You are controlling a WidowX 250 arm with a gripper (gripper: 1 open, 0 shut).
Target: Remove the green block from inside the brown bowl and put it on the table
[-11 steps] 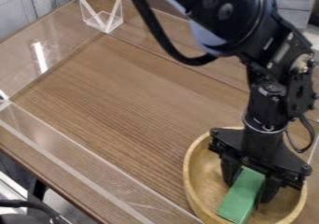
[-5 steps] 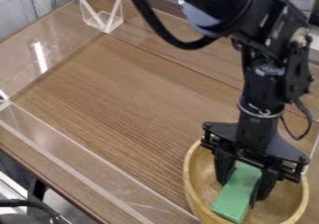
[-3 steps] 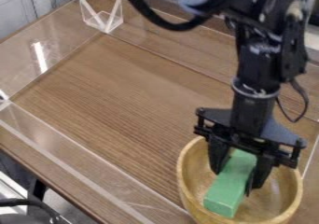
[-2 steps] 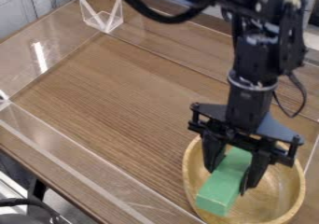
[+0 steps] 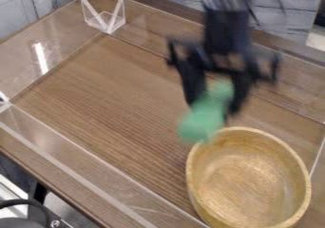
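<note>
Brown wood-grain worktop (image 5: 108, 99) fills most of the view, seen from above, with see-through walls along its edges and a small clear angular stand (image 5: 105, 15) near the far left corner. Over the right half, a dark robot arm (image 5: 216, 6) reaches in from the top of the picture, blurred by motion. At its end is the black pincer (image 5: 219, 89), closed in on the green block (image 5: 200, 123), which it holds up off the surface. The block's lower end hangs beneath the pincer, tilted and smeared by the movement; its upper part is hidden between the fingers.

Below the pincer in the picture, toward the near right corner, sits the brown bowl (image 5: 249, 186), round, pale tan and thick-rimmed. Nothing lies inside it. The block appears just beyond the bowl's far left rim, raised, with bare worktop to the left of the pincer.

As for the task, the first half looks done: the block is out of the bowl and in the pincer's grip. What is left is to lower it onto the worktop, clear of the bowl, and let go. Releasing it from too high could make it tumble.
</note>
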